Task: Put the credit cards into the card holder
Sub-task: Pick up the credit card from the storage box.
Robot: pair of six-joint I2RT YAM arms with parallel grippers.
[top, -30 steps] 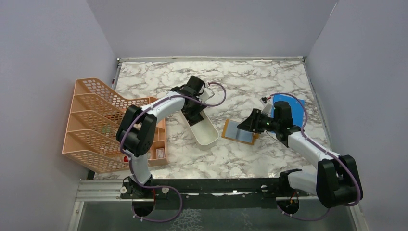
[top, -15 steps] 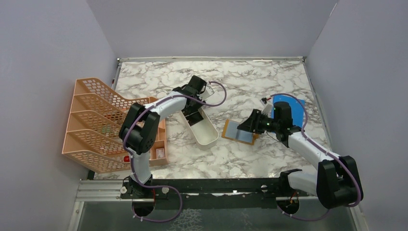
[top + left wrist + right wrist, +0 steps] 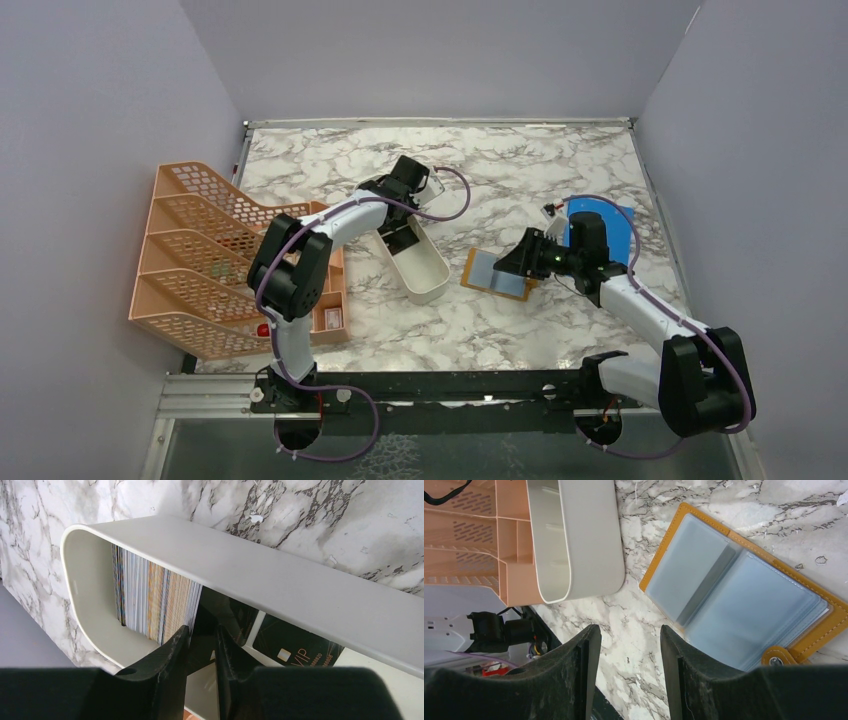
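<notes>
My left gripper reaches down into the white oblong tray. In the left wrist view its fingertips stand a narrow gap apart with a black credit card between them; I cannot see whether it is pinched. A stack of credit cards stands on edge just beyond, and a black VIP card lies to the right. The orange-tan card holder lies open on the marble, grey pockets up. My right gripper hovers open over it, holding nothing.
A peach mesh file rack stands at the left, clear of the tray's near end. A bright blue sheet lies under the right arm at the right. Grey walls close in three sides of the marble top.
My left gripper has shifted a little in the tray and its jaws have narrowed around the black card. The right arm and the card holder have not moved.
</notes>
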